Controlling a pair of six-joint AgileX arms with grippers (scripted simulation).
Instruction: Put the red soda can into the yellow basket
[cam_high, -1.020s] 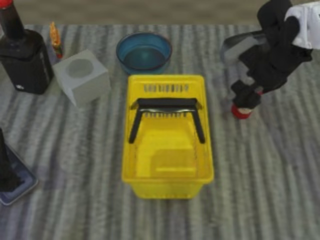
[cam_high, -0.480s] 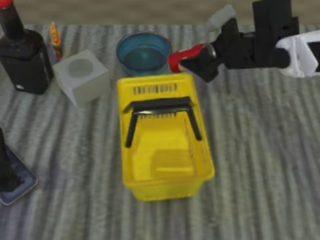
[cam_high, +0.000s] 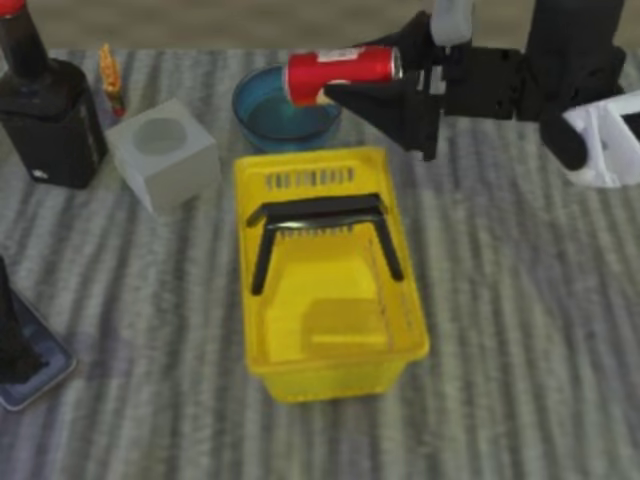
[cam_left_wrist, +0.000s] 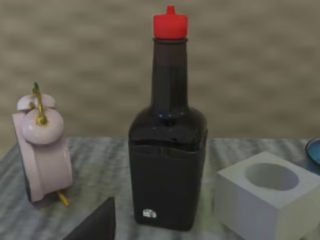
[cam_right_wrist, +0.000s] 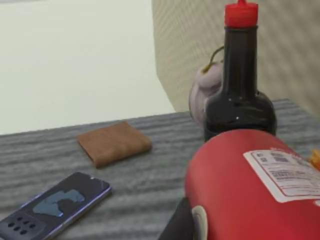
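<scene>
Your right gripper (cam_high: 385, 85) pinches the can (cam_high: 340, 74) over the bowl (cam_high: 287, 108), beyond the basket (cam_high: 330, 370); releasing here misses.

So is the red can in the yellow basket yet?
Not yet. The picking up looks done: the right tool holds the red soda can on its side in the air, above the blue bowl. Left to do: bring it over the yellow basket and let go.
</scene>
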